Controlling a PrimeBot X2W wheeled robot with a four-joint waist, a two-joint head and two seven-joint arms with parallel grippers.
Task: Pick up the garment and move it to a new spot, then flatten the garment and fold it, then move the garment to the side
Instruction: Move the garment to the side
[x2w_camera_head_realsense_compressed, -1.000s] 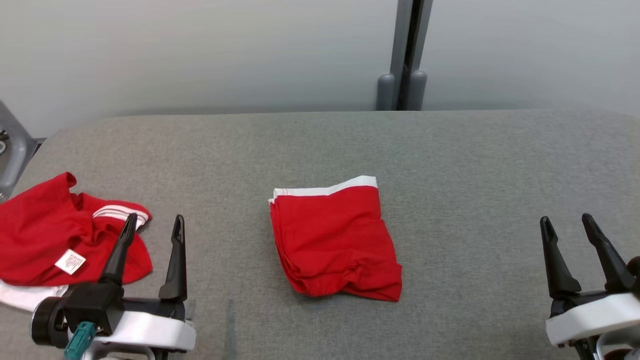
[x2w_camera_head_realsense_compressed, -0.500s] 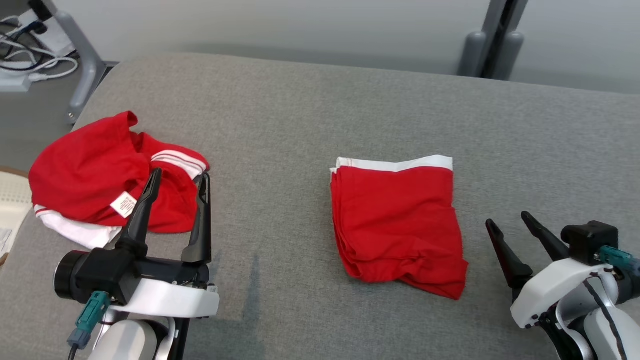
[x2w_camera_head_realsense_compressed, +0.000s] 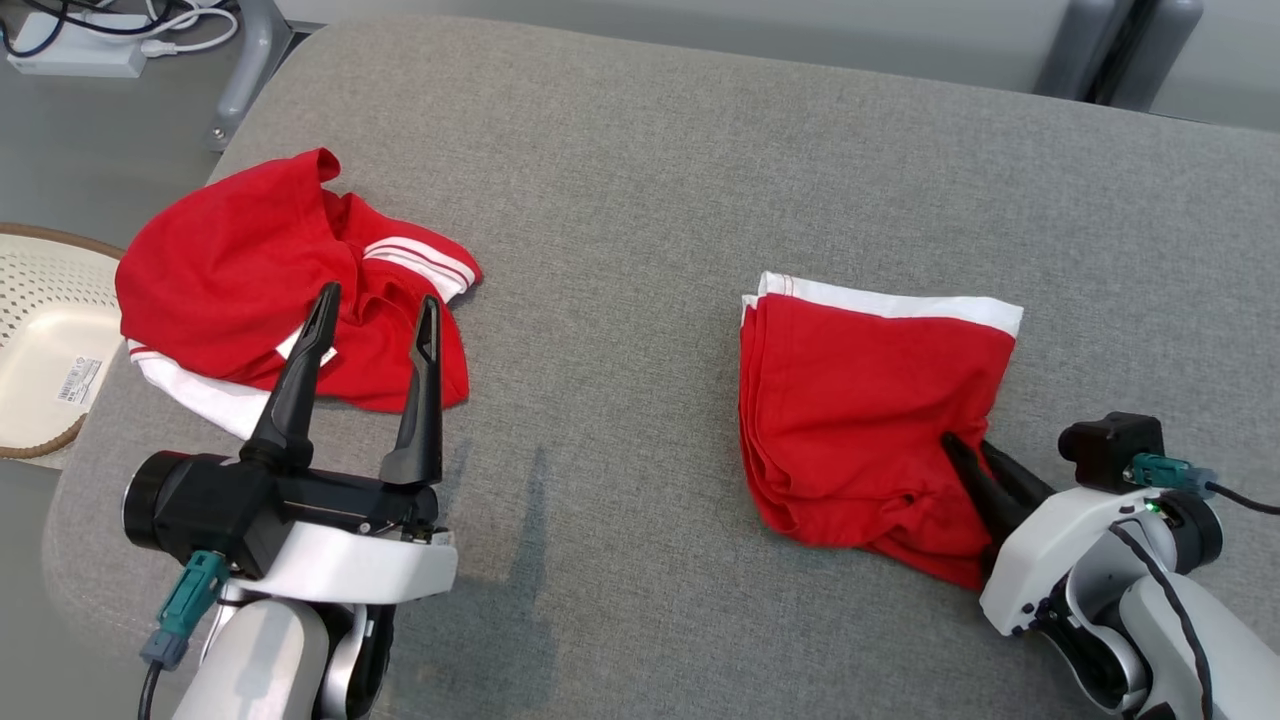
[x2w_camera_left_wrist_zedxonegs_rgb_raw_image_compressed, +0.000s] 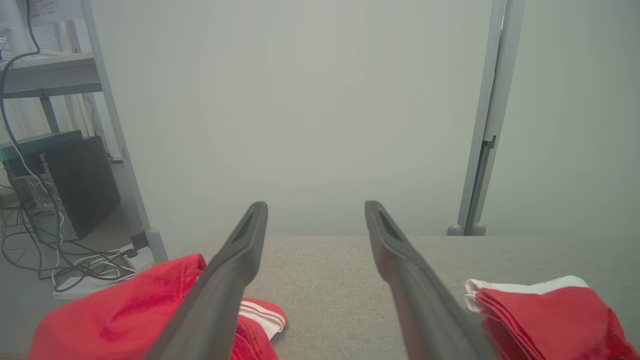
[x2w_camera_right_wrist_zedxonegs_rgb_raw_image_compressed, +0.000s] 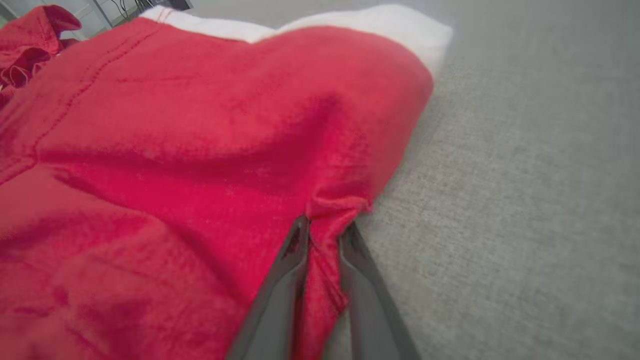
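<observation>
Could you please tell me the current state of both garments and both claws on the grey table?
folded garment: folded in a neat stack, with its near right corner bunched up in a grip.
crumpled garment: bunched up, unfolded, not held.
left claw: open, holding nothing.
right claw: shut on the folded garment's edge.

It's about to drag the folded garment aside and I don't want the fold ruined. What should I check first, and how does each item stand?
1. The right gripper pinches cloth at the right edge of the folded garment: ok.
2. The pinch takes every layer: cannot tell.
3. Fold tidy, white band flat: ok, though the pinched edge is bunched.
4. The left gripper open and apart from the folded garment: ok.
5. The crumpled garment lies apart from the folded one: ok.
</observation>
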